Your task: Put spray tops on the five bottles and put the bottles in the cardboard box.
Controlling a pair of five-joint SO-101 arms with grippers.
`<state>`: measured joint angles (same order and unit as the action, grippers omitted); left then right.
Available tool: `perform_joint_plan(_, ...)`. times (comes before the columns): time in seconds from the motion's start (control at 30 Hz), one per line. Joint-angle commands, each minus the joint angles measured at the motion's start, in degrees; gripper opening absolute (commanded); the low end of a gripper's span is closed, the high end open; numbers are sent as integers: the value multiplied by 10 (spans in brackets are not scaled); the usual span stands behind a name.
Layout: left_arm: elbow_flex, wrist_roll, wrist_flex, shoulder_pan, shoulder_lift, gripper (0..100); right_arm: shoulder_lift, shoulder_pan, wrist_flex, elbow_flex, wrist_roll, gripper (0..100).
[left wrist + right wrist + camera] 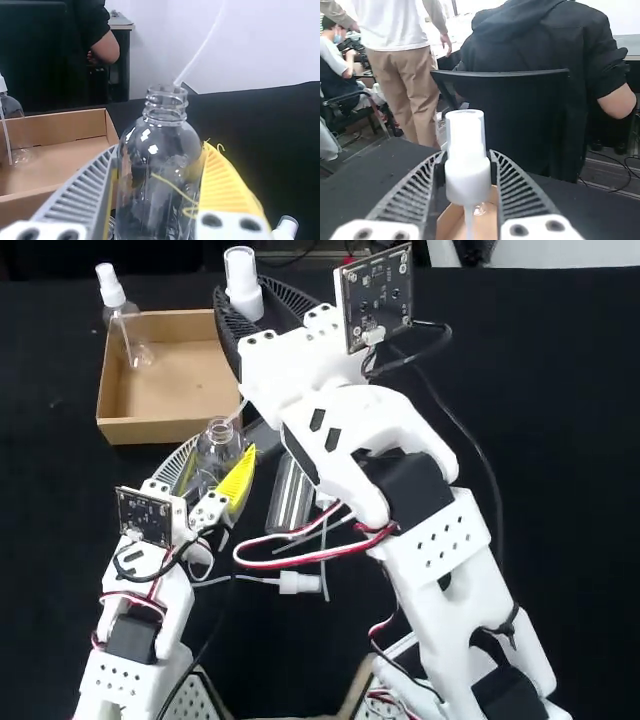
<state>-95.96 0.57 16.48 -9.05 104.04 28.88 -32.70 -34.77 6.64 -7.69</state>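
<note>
My left gripper point(215, 462) is shut on an upright clear bottle point(157, 170) with an open threaded neck point(219, 430). It stands just in front of the cardboard box point(165, 380). My right gripper point(245, 310) is higher up, shut on a white spray top point(466, 162) whose thin tube hangs down toward the bottle's mouth point(200, 50). One capped bottle point(125, 320) stands in the box. Another clear bottle point(292, 495) lies on the table under the right arm, and a loose spray top point(298, 585) lies near the front.
The black tabletop point(540, 400) stretches free to the right. People and a chair point(505, 100) stand behind the table. Red and white cables point(300, 540) loop between the two arms.
</note>
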Motion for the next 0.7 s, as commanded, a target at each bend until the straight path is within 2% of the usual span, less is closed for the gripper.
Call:
perform_joint_plan(0.0,-14,6,-12,-10,4,95,6,-18,6,1,7,38)
perform_joint_plan(0.33,-14,6,-12,-10,4,95,7,-28,18,50,15,38)
perform_joint_plan(0.43,-14,6,-12,-10,4,95,8,-44,18,75,35,38)
perform_joint_plan(0.67,-14,6,-12,-10,4,95,12,-69,18,87,31,38)
